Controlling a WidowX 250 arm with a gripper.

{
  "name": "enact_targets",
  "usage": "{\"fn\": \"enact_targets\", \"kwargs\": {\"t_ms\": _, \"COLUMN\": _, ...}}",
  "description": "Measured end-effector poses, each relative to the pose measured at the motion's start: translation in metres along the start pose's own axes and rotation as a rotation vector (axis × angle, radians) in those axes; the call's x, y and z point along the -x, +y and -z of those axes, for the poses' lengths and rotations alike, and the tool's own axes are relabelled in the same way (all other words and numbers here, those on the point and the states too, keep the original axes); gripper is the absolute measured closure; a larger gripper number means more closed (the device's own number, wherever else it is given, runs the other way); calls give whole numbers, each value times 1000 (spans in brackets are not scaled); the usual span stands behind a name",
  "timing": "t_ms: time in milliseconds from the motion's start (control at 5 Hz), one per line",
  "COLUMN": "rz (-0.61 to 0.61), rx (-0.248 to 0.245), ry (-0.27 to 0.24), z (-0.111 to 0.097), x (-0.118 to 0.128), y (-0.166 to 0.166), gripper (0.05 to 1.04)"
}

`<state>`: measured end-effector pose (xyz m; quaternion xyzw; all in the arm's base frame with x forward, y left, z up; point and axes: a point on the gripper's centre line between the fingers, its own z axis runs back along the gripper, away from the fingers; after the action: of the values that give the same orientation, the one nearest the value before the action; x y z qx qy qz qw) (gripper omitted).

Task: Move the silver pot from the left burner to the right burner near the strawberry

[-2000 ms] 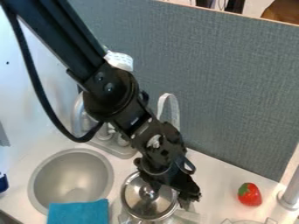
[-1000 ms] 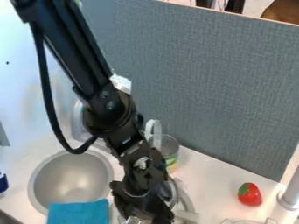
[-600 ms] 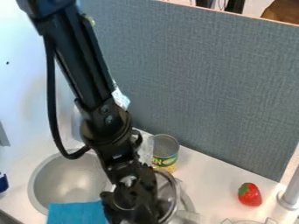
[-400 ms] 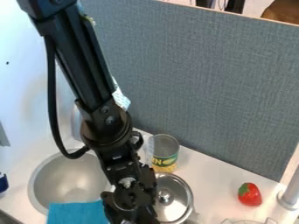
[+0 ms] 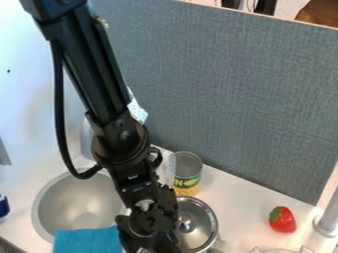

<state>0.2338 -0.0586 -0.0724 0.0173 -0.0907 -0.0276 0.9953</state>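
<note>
The black gripper (image 5: pixel 153 231) hangs low at the bottom edge, left of centre, beside a round metal lid (image 5: pixel 203 225) with a small knob, overlapping its left edge. Whether they touch, I cannot tell. Close to the gripper's left lies a blue cloth (image 5: pixel 84 240), over the front rim of the sink (image 5: pixel 41 207). An open tin can (image 5: pixel 188 179) with a green and yellow label stands upright behind the lid. What lies beneath the lid is mostly hidden.
A red strawberry (image 5: pixel 282 221) sits on the white counter (image 5: pixel 244 205), with a metal post (image 5: pixel 327 222) at its right. Behind the counter rises a grey panel (image 5: pixel 231 99). Something dark blue (image 5: pixel 4 206) is at the left edge.
My arm has swung left and lower from over the lid, uncovering the tin can. The lid now sits farther right than two seconds ago. Over the last moment the arm has barely moved.
</note>
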Motion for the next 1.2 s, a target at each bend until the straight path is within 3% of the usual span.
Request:
{"fn": "enact_targets", "kwargs": {"t_ms": 400, "rz": 64, "rx": -2, "ry": -43, "z": 8, "x": -6, "y": 0, "gripper": 124}}
{"fn": "enact_targets", "kwargs": {"t_ms": 800, "rz": 58, "rx": 12, "ry": -58, "z": 9, "x": -8, "y": 2, "gripper": 652}}
{"fn": "enact_targets", "kwargs": {"t_ms": 1200, "rz": 83, "rx": 30, "ry": -68, "z": 8, "x": -5, "y": 0, "gripper": 687}}
